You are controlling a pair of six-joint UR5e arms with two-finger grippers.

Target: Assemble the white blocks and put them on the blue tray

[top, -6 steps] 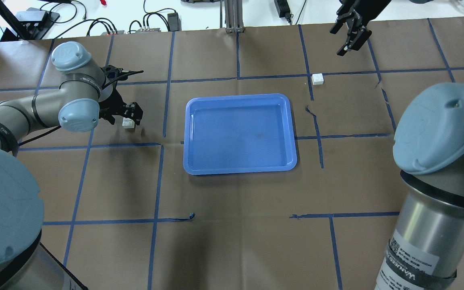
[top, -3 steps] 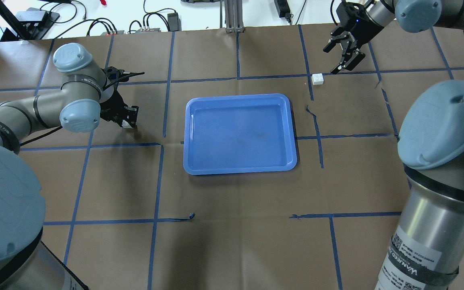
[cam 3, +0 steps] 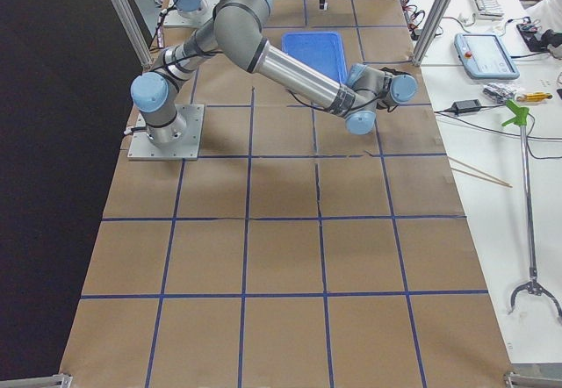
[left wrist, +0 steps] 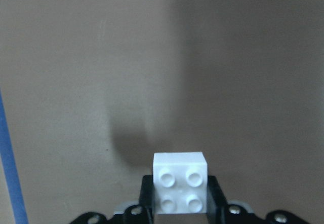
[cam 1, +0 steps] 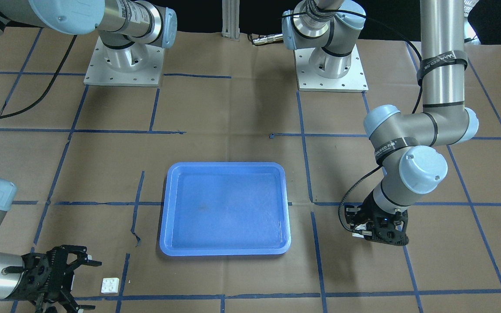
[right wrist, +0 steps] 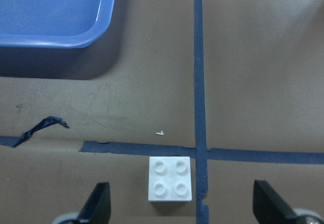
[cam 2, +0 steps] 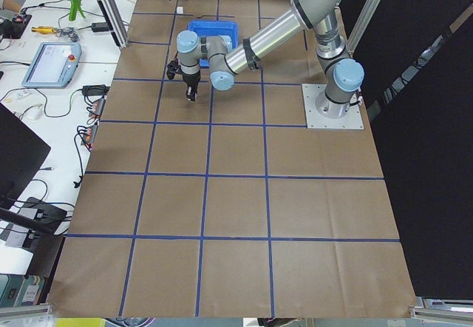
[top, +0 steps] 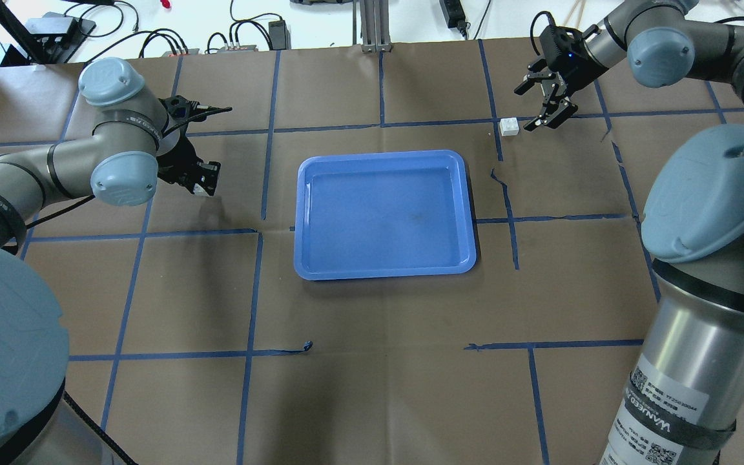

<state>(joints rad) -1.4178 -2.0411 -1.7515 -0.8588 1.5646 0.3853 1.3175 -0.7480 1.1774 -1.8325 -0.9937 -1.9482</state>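
The blue tray (top: pixel 378 213) lies flat on brown paper (top: pixel 378 387) marked with blue tape lines (right wrist: pixel 198 107).

Off the tray's left short side in the overhead view, about level with its far corner and apart from the rim, the left gripper (top: pixel 203 183) points down. Its jaws are clamped on a white block (left wrist: pixel 180 189), one at each side face. Four studs face the wrist camera. The block's shadow falls on the paper just beyond it. Can't tell if the block touches the paper.

A second white block (top: pixel 509 126) lies studs up on the paper past the tray's far right corner, apart from the rim and just beside a tape crossing.

The right gripper (top: pixel 540 103) hangs near this block on the side away from the tray, jaws spread wide and gripping nothing. In the right wrist view the block shows between the two fingers (right wrist: pixel 98 206) and touches neither.
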